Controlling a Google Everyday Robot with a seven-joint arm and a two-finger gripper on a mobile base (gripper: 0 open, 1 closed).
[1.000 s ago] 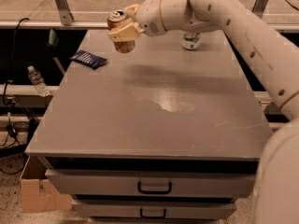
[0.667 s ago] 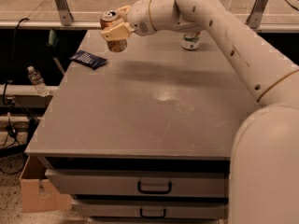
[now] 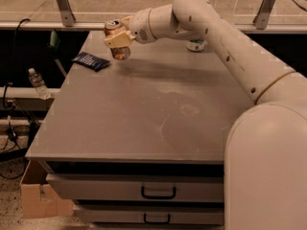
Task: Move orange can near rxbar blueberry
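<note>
The orange can (image 3: 118,49) has an orange-brown label and a silver top. My gripper (image 3: 117,39) is opening around it, with the can still between its fingers, tilted above the far left part of the grey table (image 3: 144,114). The rxbar blueberry (image 3: 90,61), a flat dark navy wrapper, lies on the table near its left edge, just left of and below the can. The can does not touch the bar. My arm reaches in from the right.
A white-and-green can (image 3: 196,45) stands at the back of the table, partly behind my arm. A water bottle (image 3: 37,83) lies on a ledge left of the table. Drawers (image 3: 158,191) sit under the tabletop. A cardboard box (image 3: 38,195) is on the floor.
My gripper has carried the orange can a little to the left and down, closer to the rxbar blueberry.
</note>
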